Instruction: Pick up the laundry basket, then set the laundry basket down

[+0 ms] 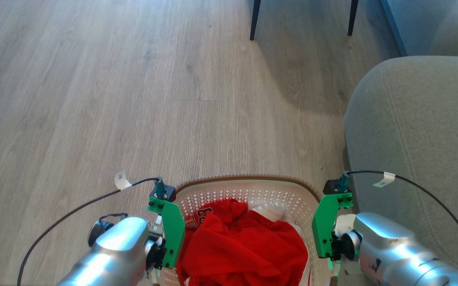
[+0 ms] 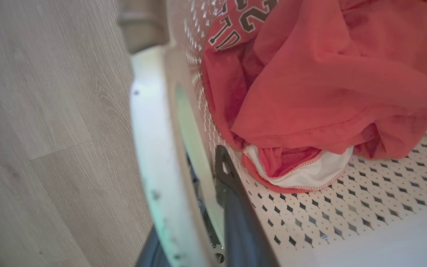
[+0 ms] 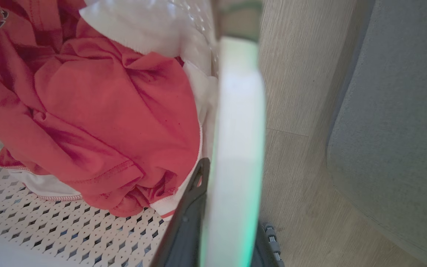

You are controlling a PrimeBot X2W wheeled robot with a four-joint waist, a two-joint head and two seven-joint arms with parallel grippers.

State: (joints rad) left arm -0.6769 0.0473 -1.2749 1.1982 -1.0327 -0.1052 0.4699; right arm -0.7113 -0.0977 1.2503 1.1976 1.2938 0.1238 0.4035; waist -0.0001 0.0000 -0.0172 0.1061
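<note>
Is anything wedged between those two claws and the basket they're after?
Nothing visible. The left gripper and the right gripper each straddle a side wall of the laundry basket, one finger inside, one outside. In the right wrist view the red clothes lie against its inner finger; whether any cloth is pinched I cannot tell.

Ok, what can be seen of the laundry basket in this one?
The laundry basket is white perforated plastic, rounded, with a brown woven-look rim. It is low before the robot, over wood floor, holding a crumpled red garment. The left gripper and right gripper each clamp a white side handle, one finger inside. Lifted or not: unclear.
</note>
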